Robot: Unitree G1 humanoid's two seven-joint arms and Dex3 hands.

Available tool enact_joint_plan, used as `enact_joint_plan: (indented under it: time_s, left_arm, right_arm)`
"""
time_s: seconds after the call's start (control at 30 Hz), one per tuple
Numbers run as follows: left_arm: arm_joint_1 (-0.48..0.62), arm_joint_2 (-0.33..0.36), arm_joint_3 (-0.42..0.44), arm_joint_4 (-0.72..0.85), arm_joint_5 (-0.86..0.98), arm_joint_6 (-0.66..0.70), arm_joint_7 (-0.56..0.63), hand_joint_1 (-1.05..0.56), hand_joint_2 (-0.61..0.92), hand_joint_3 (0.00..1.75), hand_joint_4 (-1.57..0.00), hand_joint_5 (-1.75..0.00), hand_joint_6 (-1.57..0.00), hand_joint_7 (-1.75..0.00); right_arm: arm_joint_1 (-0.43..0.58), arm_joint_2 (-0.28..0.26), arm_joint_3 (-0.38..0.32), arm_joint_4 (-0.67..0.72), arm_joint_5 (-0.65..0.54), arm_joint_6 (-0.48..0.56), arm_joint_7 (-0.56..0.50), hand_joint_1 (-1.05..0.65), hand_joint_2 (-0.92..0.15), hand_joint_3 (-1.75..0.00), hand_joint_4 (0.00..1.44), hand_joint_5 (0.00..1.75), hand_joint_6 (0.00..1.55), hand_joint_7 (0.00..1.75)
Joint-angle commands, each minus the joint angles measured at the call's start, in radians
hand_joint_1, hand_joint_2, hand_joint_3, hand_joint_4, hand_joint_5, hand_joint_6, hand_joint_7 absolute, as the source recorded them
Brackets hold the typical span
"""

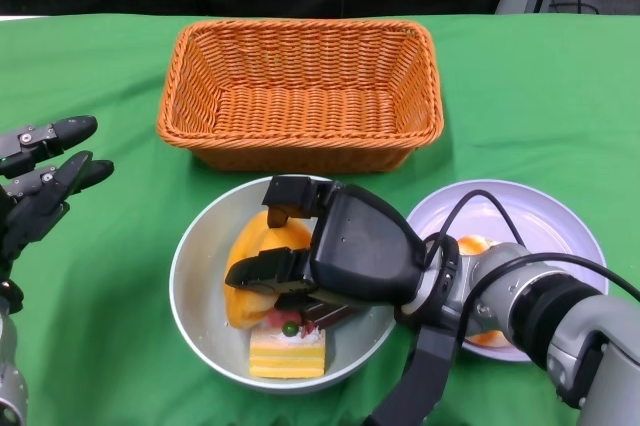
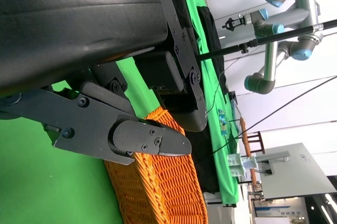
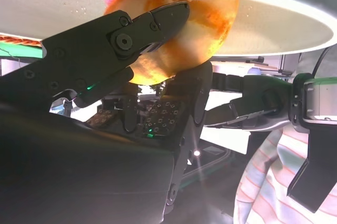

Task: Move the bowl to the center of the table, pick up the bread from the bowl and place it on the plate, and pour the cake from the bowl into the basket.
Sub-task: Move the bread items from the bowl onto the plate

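Now the right hand (image 1: 335,246) closes its fingers around the bread (image 1: 258,261) inside the bowl (image 1: 195,281) at table centre, left hand (image 1: 45,186) spread empty at nine o'clock; lift straight, clearing the cake (image 1: 288,346), toward the plate (image 1: 545,221) at three o'clock.
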Motion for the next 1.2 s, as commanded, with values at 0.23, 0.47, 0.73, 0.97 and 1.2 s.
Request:
enact_joint_plan:
  time_s: [0.23, 0.47, 0.73, 0.97, 1.2]
  left_arm:
    - [-0.008, 0.018, -0.001, 0.004, 0.014, -0.001, 0.016, -0.46, 0.92, 0.24, -1.17, -0.03, -1.12, -0.01]
    - [-0.007, 0.019, 0.000, 0.007, 0.014, -0.003, 0.017, -0.45, 0.92, 0.25, -1.18, -0.03, -1.12, 0.00]
    - [-0.009, 0.022, 0.006, 0.014, 0.004, 0.005, 0.001, -0.44, 0.92, 0.25, -1.18, -0.03, -1.11, 0.00]
    - [-0.013, 0.026, 0.004, 0.020, 0.008, 0.005, 0.003, -0.44, 0.92, 0.25, -1.18, -0.03, -1.11, 0.00]
    - [-0.013, 0.028, 0.005, 0.022, 0.006, 0.008, -0.002, -0.45, 0.92, 0.24, -1.17, -0.02, -1.11, 0.00]
  right_arm:
    - [-0.029, -0.045, -0.015, -0.004, 0.009, -0.035, -0.042, -0.37, -0.78, 0.00, 0.82, 1.40, 1.16, 0.27]
    - [-0.030, -0.066, -0.045, -0.018, 0.027, -0.046, -0.111, -0.32, -0.81, 0.00, 0.69, 1.59, 0.92, 0.73]
    - [-0.035, -0.105, -0.131, -0.064, 0.094, -0.115, -0.159, -0.26, -0.85, 0.00, 0.72, 1.53, 0.82, 0.95]
    - [0.009, -0.156, -0.190, -0.144, 0.142, -0.196, -0.098, -0.20, -0.85, 0.00, 0.78, 1.37, 0.94, 0.72]
    - [0.093, -0.221, -0.254, -0.262, 0.182, -0.228, -0.028, -0.17, -0.85, 0.00, 0.81, 1.35, 1.01, 0.64]
